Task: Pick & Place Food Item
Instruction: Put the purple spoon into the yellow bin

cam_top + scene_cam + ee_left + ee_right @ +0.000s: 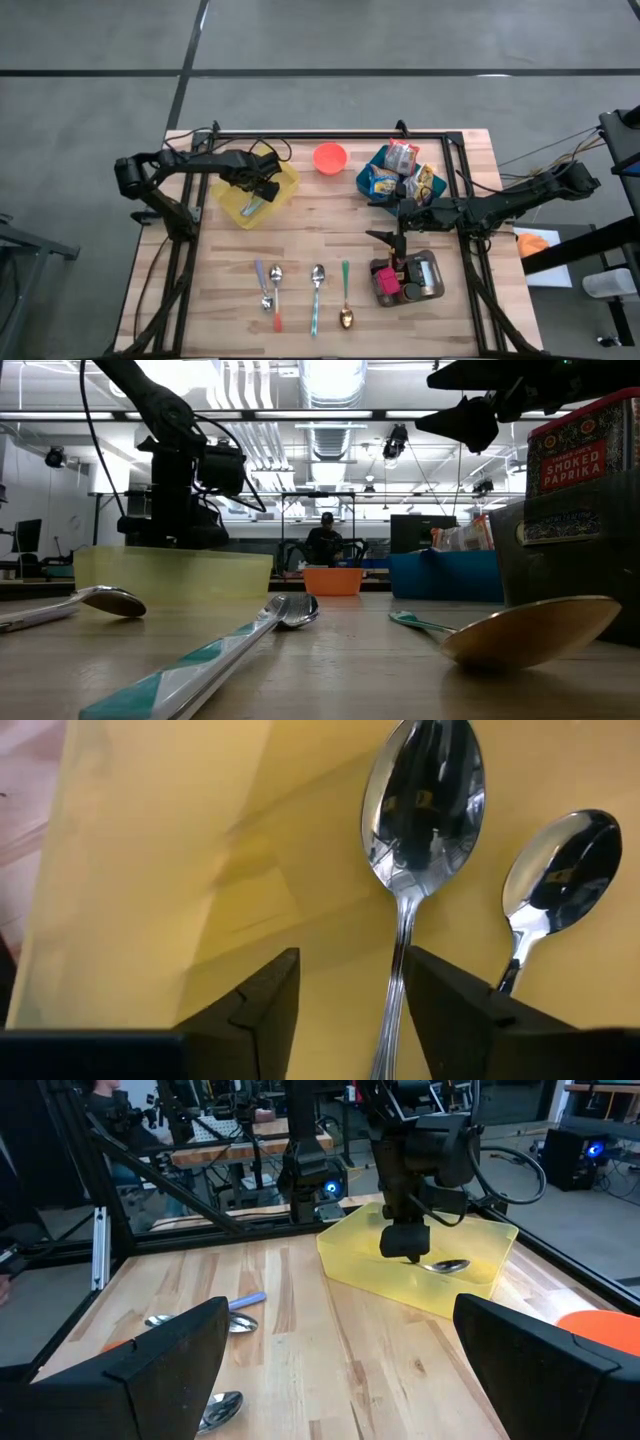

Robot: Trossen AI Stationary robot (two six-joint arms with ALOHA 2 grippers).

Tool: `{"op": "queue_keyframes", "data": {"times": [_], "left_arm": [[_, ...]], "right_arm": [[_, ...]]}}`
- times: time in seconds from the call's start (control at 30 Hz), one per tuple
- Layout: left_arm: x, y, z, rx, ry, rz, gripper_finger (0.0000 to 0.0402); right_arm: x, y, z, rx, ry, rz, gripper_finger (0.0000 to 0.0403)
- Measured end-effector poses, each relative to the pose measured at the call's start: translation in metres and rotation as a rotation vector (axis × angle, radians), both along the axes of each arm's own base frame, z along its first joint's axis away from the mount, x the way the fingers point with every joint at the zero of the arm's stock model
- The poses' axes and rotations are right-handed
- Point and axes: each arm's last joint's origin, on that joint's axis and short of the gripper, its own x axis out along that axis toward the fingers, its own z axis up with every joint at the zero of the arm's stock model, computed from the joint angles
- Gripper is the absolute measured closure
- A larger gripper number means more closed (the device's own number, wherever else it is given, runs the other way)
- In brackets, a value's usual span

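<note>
My left gripper [262, 190] points down into the yellow bin [283, 182] at the far left, fingers open. Two metal spoons [425, 800] [560, 860] lie on the bin's floor. The handle [398, 990] of the larger one runs between my fingers, close to one of them, and I see no touch. Food packets [402, 158] sit in the blue bin [364, 181] at the far right. My right gripper [385, 222] hovers open and nearly level above the table, near the blue bin, with nothing between its fingers [340, 1370].
An orange bowl [330, 157] stands at the far middle. Several spoons [316, 290] lie in a row near the front edge. A metal tray [434, 270] with spice tins sits at the near right. A black frame borders the table. A person [322, 540] sits far behind.
</note>
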Motion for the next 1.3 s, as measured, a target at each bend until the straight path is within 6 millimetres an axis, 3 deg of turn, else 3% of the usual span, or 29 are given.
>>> {"op": "queue_keyframes", "data": {"times": [0.37, 0.63, 0.8, 0.93, 1.1, 1.3], "left_arm": [[0.002, -0.003, 0.009, -0.003, 0.013, -0.010, 0.0214], [-0.003, -0.016, 0.048, 0.068, -0.098, 0.020, 0.0214], [-0.013, -0.040, 0.078, 0.100, -0.251, 0.091, 0.0214], [-0.016, -0.072, 0.092, 0.100, -0.384, 0.124, 0.0214], [-0.018, -0.113, 0.094, 0.120, -0.403, 0.126, 0.0214], [-0.027, -0.146, 0.085, 0.077, -0.370, 0.340, 0.0214]], "right_arm": [[0.000, 0.000, 0.000, 0.000, 0.000, 0.000, 0.0022], [0.000, 0.000, 0.000, 0.000, 0.000, 0.000, 0.0022], [0.000, 0.000, 0.000, 0.000, 0.000, 0.000, 0.0022], [0.000, 0.000, 0.000, 0.000, 0.000, 0.000, 0.0022], [0.000, 0.000, 0.000, 0.000, 0.000, 0.000, 0.0022], [0.000, 0.000, 0.000, 0.000, 0.000, 0.000, 0.0022]]}}
